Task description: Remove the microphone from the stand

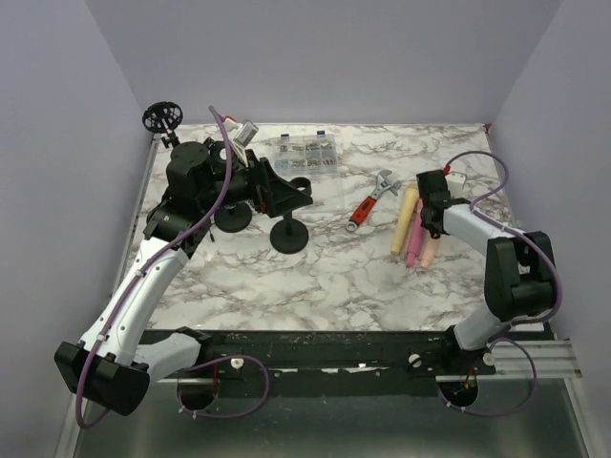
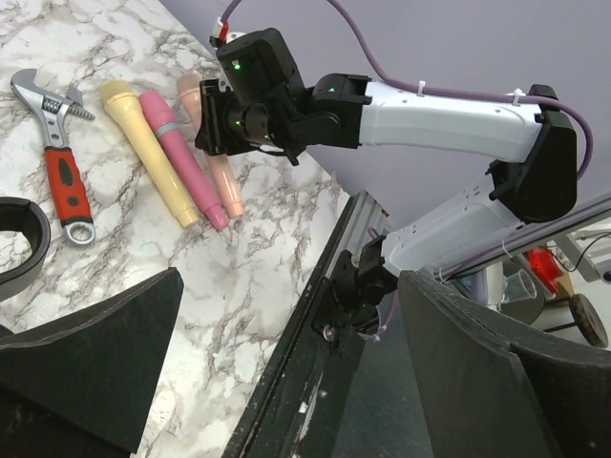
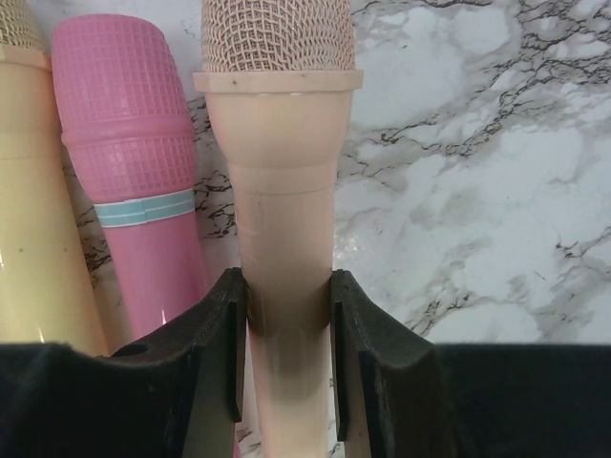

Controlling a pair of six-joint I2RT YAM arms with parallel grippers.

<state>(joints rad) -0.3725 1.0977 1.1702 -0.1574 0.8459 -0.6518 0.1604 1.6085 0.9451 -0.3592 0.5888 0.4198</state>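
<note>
Three microphones lie side by side on the marble table at the right: yellow (image 1: 405, 218), pink (image 1: 415, 235) and peach (image 1: 430, 252). My right gripper (image 3: 286, 305) is shut on the peach microphone's (image 3: 283, 172) handle, which rests on the table next to the pink one (image 3: 134, 172). Two black stands rise from round bases (image 1: 289, 238) (image 1: 232, 220) at centre left, with no microphone in them. My left gripper (image 1: 286, 191) hovers over the stands, wide open and empty (image 2: 286, 382). An empty stand clip (image 2: 17, 243) shows at the edge of the left wrist view.
A red-handled adjustable wrench (image 1: 370, 203) lies between the stands and the microphones. A clear box of small parts (image 1: 305, 154) sits at the back. A black round mesh piece (image 1: 162, 116) stands at the back left corner. Walls close the table on three sides.
</note>
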